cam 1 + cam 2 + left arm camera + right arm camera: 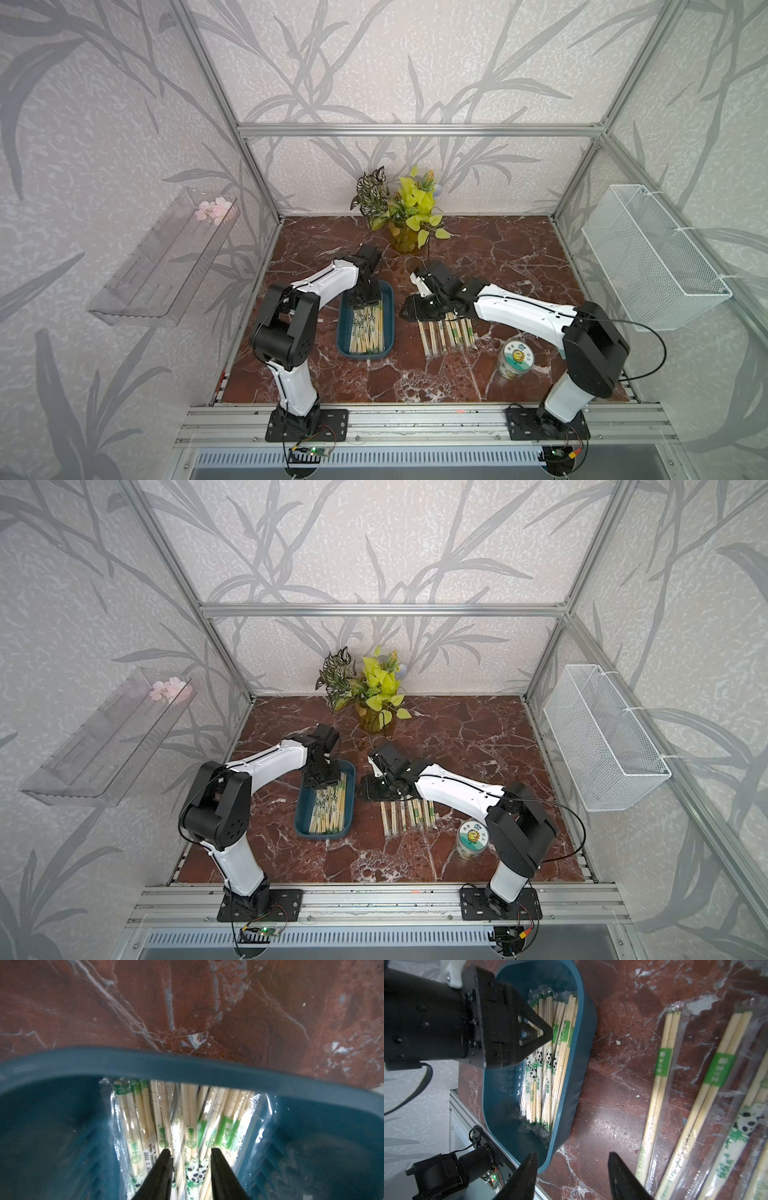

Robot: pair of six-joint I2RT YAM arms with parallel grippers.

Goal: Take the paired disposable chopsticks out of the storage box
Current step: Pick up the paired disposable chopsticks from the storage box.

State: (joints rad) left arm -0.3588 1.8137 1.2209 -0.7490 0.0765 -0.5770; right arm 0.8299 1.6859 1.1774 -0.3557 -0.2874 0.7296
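I have one shallow dark teal plastic storage box (pixel 389 322) with rounded corners on the red marble table (pixel 519 257). It holds a loose pile of paired disposable chopsticks (pixel 365 328), pale bamboo in clear sleeves with green labels and panda prints, too overlapped for me to count. They lie flat along the box's long axis, pointing from the near edge toward the back wall.

Just to the right of the box, a row of sleeved pairs (pixel 446 338) lies side by side on the marble. There are roughly seven, on much the same heading, with their far ends hidden under my right arm.

My left gripper (pixel 191 1150) is down in the box, its jaws narrowed to either side of one panda-printed pair. I cannot tell whether they pinch it. My right gripper (pixel 572 1158) hangs between box and row, jaws apart and holding nothing.

One clear acrylic shelf (pixel 158 270) on the left wall carries pink flowers (pixel 214 210). One white wire mesh basket (pixel 652 266) hangs on the right wall. One round labelled jar (pixel 515 358) stands near the right arm, and one yellow vase (pixel 404 241) holds leafy stems.
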